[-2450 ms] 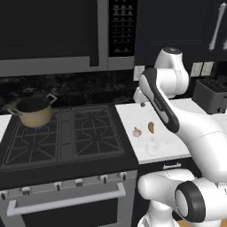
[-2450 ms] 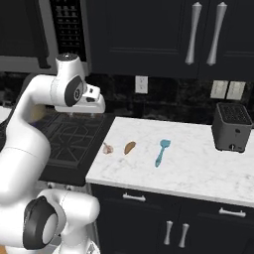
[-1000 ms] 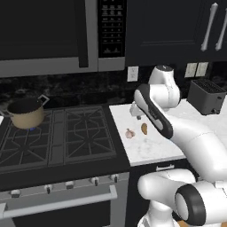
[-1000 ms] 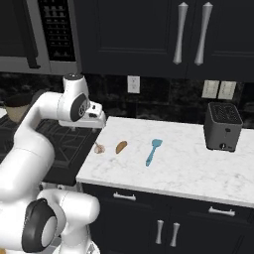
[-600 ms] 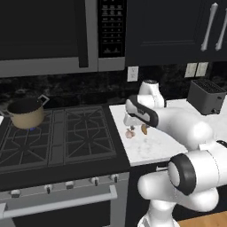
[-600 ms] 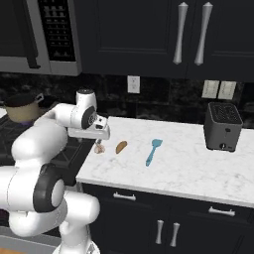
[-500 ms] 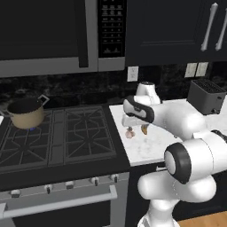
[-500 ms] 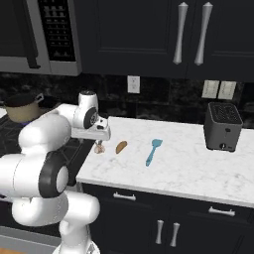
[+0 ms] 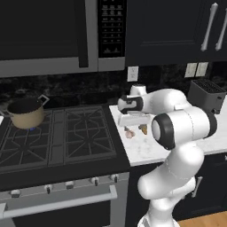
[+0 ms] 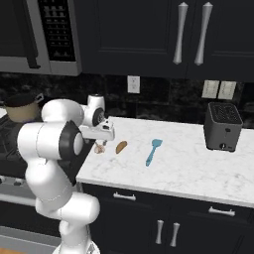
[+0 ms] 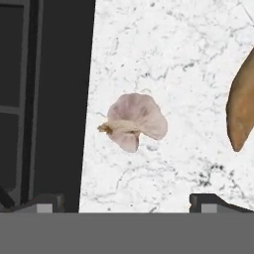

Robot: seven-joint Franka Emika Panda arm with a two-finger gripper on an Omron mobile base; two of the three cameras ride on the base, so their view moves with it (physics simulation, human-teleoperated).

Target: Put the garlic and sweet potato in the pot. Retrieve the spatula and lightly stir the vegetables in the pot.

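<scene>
Fingers (image 11: 126,201) spread wide, nothing between them; in hand view the two dark tips sit at bottom left and bottom right of frame, w/ the garlic (image 11: 134,122) above the gap, centre frame, lying on the white marble tabletop (image 11: 188,44) close to its left edge. Dark stove (image 11: 30,99) fills the left strip of that view. Sweet potato (image 11: 241,106) at right edge of frame, just beside the garlic, not touching.

Left base view: gripper (image 9: 133,120) hangs low right over the garlic (image 9: 129,133), centre of frame, near the tabletop's (image 9: 146,150) left edge. Sweet potato (image 9: 143,129) just right of it, partly behind the arm. Pot (image 9: 26,112) sits on the stove's (image 9: 62,142) back left burner, far left of frame, well apart from the veg. Toaster (image 9: 208,95) at upper right.

Right base view: gripper (image 10: 101,133) over the garlic (image 10: 99,148) at left-centre; sweet potato (image 10: 121,147) just right of it; spatula (image 10: 153,151) further right on the tabletop (image 10: 188,168), blade toward the back wall, handle toward frame bottom. Pot (image 10: 21,108) at far left edge, behind the arm. Toaster (image 10: 223,126) at right.
</scene>
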